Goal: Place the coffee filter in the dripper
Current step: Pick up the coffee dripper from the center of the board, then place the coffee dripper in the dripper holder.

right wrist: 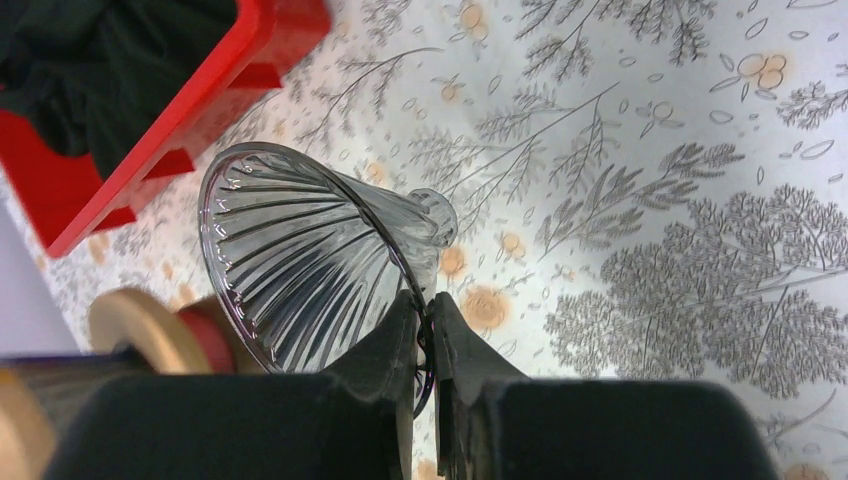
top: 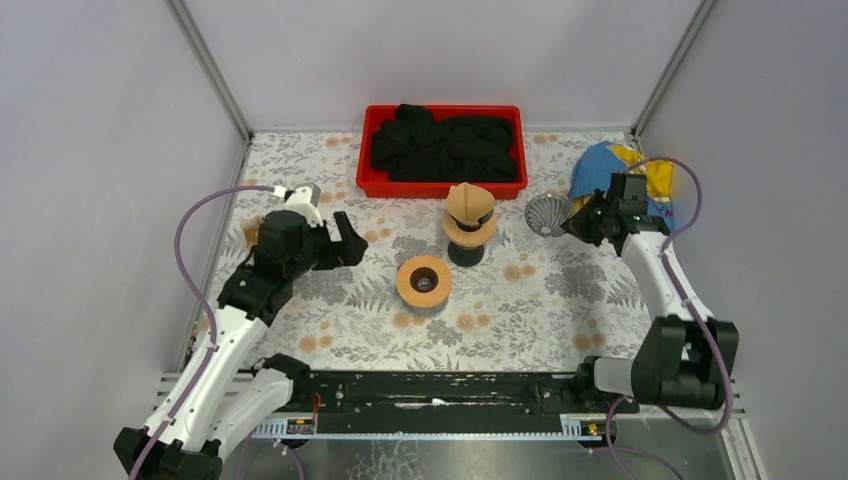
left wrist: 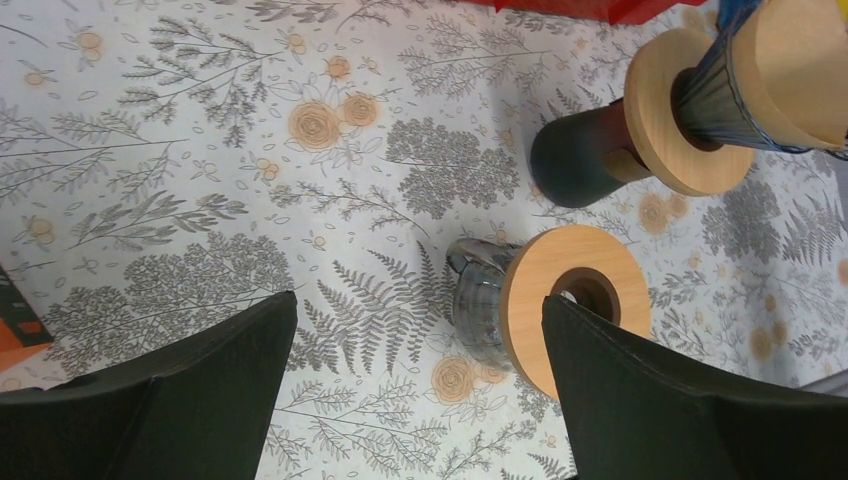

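Clear ribbed glass cone dripper (right wrist: 300, 250) is tilting on its side by the red tray (right wrist: 215, 95), the right gripper (right wrist: 425, 325) pinching its rim, likely for carrying. What looks like the tan paper coffee filter (top: 470, 202) is sitting atop the tall wooden-collared stand (top: 468, 235). The left gripper (left wrist: 420, 310) is hovering, fingers apart.

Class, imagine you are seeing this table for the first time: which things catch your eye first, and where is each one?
The red tray heaped with black cloth at the far edge stands out most. On the right, the right gripper pinches the rim of a ribbed glass dripper. Mid-table, a wooden-collared glass vessel sits to the right of the open left gripper.
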### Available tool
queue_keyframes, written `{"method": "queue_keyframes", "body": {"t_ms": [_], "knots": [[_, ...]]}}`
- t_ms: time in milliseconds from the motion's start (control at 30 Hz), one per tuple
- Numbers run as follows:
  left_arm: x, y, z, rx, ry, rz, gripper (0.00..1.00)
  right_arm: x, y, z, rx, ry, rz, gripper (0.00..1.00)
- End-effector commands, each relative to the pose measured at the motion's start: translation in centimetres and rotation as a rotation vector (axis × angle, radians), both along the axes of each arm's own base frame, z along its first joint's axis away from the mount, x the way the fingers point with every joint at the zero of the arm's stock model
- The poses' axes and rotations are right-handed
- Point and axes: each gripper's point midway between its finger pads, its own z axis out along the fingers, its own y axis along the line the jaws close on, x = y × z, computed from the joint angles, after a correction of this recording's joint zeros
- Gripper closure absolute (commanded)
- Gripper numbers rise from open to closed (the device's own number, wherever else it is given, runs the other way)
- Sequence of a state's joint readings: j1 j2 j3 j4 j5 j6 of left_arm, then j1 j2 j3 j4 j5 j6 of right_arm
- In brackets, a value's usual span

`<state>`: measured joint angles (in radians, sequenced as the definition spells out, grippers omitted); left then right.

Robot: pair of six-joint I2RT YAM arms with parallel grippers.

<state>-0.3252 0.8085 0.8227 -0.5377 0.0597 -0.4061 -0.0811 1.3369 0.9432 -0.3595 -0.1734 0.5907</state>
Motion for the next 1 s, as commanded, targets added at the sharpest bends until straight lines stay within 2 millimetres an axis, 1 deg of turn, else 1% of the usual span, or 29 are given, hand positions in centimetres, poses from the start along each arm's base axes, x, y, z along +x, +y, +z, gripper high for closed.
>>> {"method": "queue_keyframes", "body": {"t_ms": [0, 100, 167, 400, 600, 667, 767, 967], "knots": [[0.5, -1.6, 1.1, -0.045, -0.059, -0.090, 0.00, -2.4, 2.3, 3.4, 0.056, -0.057, 0.101, 1.00], [0.4, -2.3, 0.9, -0.060, -0.046, -0.126, 0.00, -4.0, 3.6, 4.3, 0.061, -0.062, 0.155, 1.00], [0.4, -2.5, 0.8, -0.066, -0.043, -0.139, 0.00, -5.0, 4.7, 4.7, 0.072, -0.067, 0.200, 1.00], [0.5, -3.2, 0.0, -0.076, -0.012, -0.168, 0.00, -8.4, 9.1, 5.5, 0.077, -0.037, 0.381, 1.00], [0.5, -3.9, -0.6, -0.090, 0.018, -0.203, 0.00, -10.9, 12.0, 6.5, 0.110, -0.032, 0.512, 1.00], [0.3, -4.2, -0.5, -0.101, 0.019, -0.224, 0.00, -11.9, 13.5, 6.7, 0.111, -0.025, 0.576, 1.00], [0.1, -4.4, -0.3, -0.110, 0.007, -0.236, 0.00, -12.8, 15.5, 6.9, 0.114, -0.030, 0.637, 1.00], [0.0, -4.7, -0.2, -0.119, 0.006, -0.256, 0.00, -13.0, 19.3, 8.2, 0.145, -0.066, 0.719, 1.00]]}}
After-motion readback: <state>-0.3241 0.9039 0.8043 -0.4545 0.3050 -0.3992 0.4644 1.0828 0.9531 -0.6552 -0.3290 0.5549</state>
